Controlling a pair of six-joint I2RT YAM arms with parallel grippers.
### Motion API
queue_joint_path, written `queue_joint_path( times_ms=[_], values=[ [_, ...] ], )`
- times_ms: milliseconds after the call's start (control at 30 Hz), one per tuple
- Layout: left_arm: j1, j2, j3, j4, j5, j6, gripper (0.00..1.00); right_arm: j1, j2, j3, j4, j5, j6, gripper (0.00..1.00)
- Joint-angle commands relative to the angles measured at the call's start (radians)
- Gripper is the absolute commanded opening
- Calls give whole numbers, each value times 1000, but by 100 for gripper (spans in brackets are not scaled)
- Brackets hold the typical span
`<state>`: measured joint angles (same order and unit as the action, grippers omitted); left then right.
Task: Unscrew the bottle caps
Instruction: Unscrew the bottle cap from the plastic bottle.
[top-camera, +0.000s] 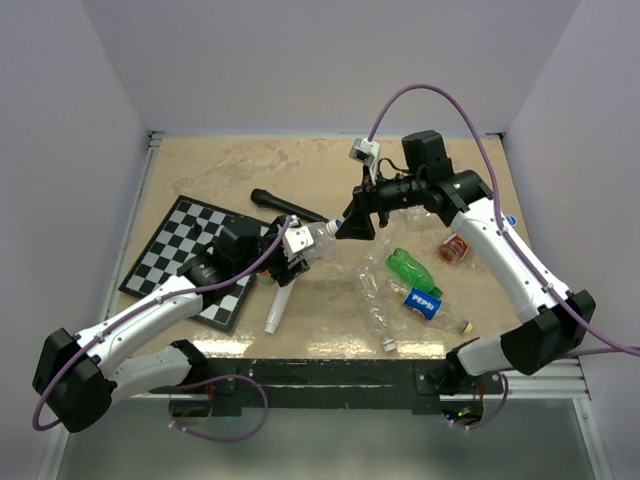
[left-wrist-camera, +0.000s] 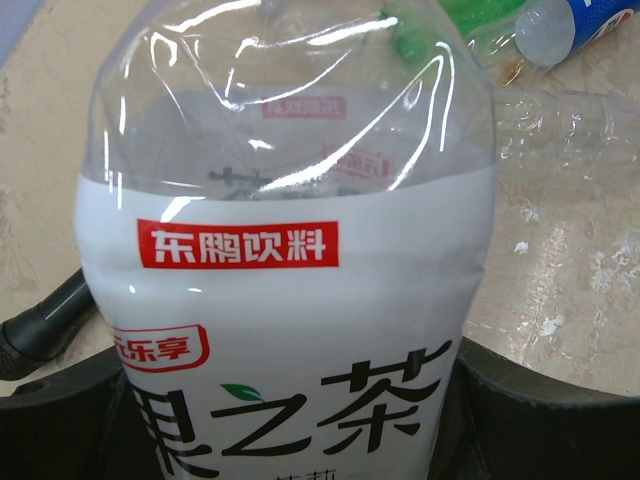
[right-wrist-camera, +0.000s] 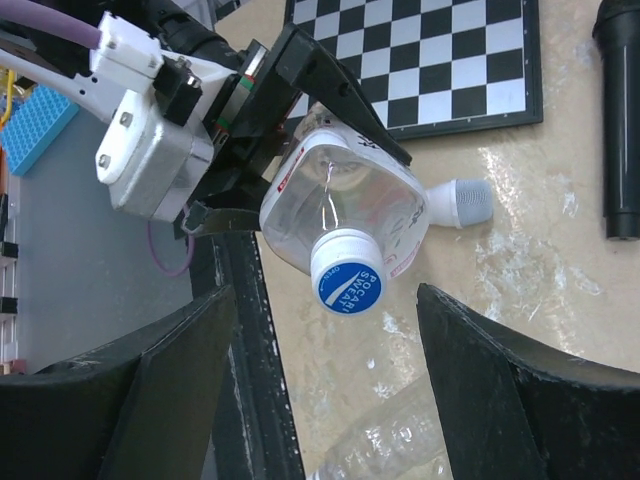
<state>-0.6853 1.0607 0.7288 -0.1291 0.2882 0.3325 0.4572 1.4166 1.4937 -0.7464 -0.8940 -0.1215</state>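
Observation:
My left gripper (top-camera: 293, 243) is shut on a clear bottle (top-camera: 318, 238) with a white label (left-wrist-camera: 290, 300) and holds it off the table, neck toward the right arm. In the left wrist view the dark fingers (left-wrist-camera: 545, 415) press both sides of the label. The bottle's cap (right-wrist-camera: 347, 273) is white with a blue printed top and sits screwed on the neck. My right gripper (right-wrist-camera: 325, 300) is open. Its two black fingers (right-wrist-camera: 520, 385) stand either side of the cap without touching it. From above, the right gripper (top-camera: 347, 228) sits right at the bottle's neck.
A checkerboard (top-camera: 185, 255) lies at the left, with a black microphone (top-camera: 285, 205) behind it and a white microphone (top-camera: 277, 308) in front. A green bottle (top-camera: 410, 268), a Pepsi bottle (top-camera: 425, 303) and a clear bottle (top-camera: 378, 310) lie at right centre. A brown round piece (top-camera: 455, 248) lies beyond them.

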Motion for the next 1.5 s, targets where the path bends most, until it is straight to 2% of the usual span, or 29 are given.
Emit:
queue_joint_path(
  times_ms=[0,200,333,400,600,767,867,1000,1067,1100,1133,1200,1267,1467],
  values=[
    [4,-4,17,31,-7,-12,0,21,10,42,27,46,46,77],
    [3,-4,17,32,-6,-12,0,43,25,40,28,73,48,72],
    [4,-5,17,29,-7,-12,0,49,36,45,27,70,46,59],
    [3,-4,17,29,-8,-12,0,51,39,48,25,67,43,51],
    [4,-7,17,29,-7,-10,0,51,39,50,21,47,17,2],
    [4,-7,17,28,-7,-9,0,51,24,60,-13,4,-70,0],
    [3,-7,15,26,-4,-7,0,51,21,69,-68,-43,-215,0],
    [3,-13,15,26,0,-6,0,51,10,97,-188,-101,-545,0],
    [3,-10,15,26,5,-6,0,51,-8,103,-292,-134,-823,0],
    [3,-10,15,26,9,-6,0,51,-27,100,-385,-141,-1154,0],
    [3,-11,15,26,9,-4,0,51,-37,96,-457,-134,-1328,0],
    [4,-13,15,26,9,-4,0,51,-51,77,-527,-105,-1578,0],
    [3,-13,14,26,9,-4,0,51,-41,89,-525,-88,-1652,0],
    [3,-13,15,26,12,-1,0,51,-5,103,-525,-92,-1705,0]
  ],
)
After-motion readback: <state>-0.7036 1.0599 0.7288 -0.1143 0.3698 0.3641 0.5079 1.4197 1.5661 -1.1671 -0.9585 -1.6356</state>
